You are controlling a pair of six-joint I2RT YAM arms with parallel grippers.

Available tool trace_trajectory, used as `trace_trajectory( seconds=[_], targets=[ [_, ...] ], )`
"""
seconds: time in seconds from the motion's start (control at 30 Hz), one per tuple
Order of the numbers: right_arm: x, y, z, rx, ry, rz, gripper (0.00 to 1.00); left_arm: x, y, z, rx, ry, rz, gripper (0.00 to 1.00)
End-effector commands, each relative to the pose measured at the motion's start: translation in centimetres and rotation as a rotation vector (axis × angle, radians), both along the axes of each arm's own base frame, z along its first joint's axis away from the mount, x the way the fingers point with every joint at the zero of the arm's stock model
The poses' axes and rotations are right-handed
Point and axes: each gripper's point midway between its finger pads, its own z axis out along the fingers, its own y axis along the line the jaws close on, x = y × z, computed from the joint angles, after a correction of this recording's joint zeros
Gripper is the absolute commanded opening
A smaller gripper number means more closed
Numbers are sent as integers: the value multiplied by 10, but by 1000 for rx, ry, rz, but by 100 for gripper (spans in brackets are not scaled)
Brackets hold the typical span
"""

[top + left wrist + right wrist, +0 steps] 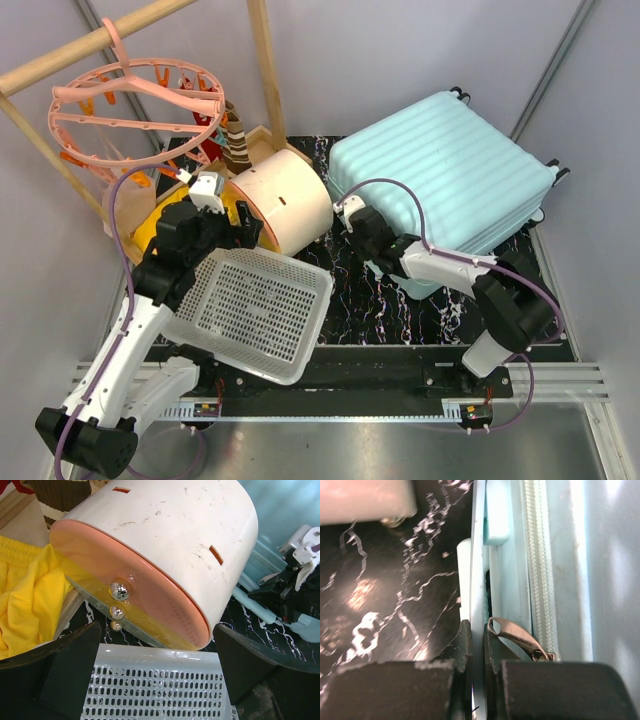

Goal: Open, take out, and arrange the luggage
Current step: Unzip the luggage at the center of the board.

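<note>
The black, white-veined counter (370, 300) carries everything. On its far right part lies the suitcase (440, 170), a pale mint-blue ribbed hard shell, closed and flat on one broad side, set at an angle with its wheels (460, 93) toward the back wall. At the far left a wooden rack (265, 60) holds a round pink clip hanger (130, 110). A white perforated basket (255, 310) sits tilted at the near left, its rim in front of the left arm (150, 290). Behind it lies the cream-and-orange drawer box (290, 200) on its side, just beside the suitcase's left corner, its orange front with small shiny knobs (119, 590) turned toward the left wrist camera. The left jaws stand wide open above the basket's edge, one finger (65, 665) to each side, gripping nothing. The right arm (440, 265) reaches to the suitcase's near left edge, where the right jaws are closed on a thin pale rim of the shell. A yellow cloth (25, 595) lies left of the drawer box. Smallest is the metal zipper pull (517, 640), resting against the white zipper (540, 555) just beside the right jaws.
</note>
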Motion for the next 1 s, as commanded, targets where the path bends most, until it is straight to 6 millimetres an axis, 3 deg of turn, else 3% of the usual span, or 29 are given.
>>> trace_trajectory(
  seconds=[0.0,0.13,0.33,0.5,0.67,0.8,0.97],
  targets=[
    [-53,38,-8,224,157,16,0,2,-2,15,-23,-63,-13,99],
    [-57,-18,-1,141,87,-195,0,1,-5,16,-36,-71,-29,99],
    [-54,-45,39,218,-2,-291,0,1,-11,14,-50,-58,-54,99],
    [-55,-81,39,144,31,-439,0,0,-14,15,-60,-57,-67,99],
    [-69,-124,41,97,43,-566,0,-1,-15,15,-70,-59,-75,99],
    [-72,-138,61,155,-25,-611,2,-2,-20,15,-80,-54,-96,99],
    [-70,-145,64,144,-57,-640,9,-3,-22,14,-88,-49,-106,99]
  ],
)
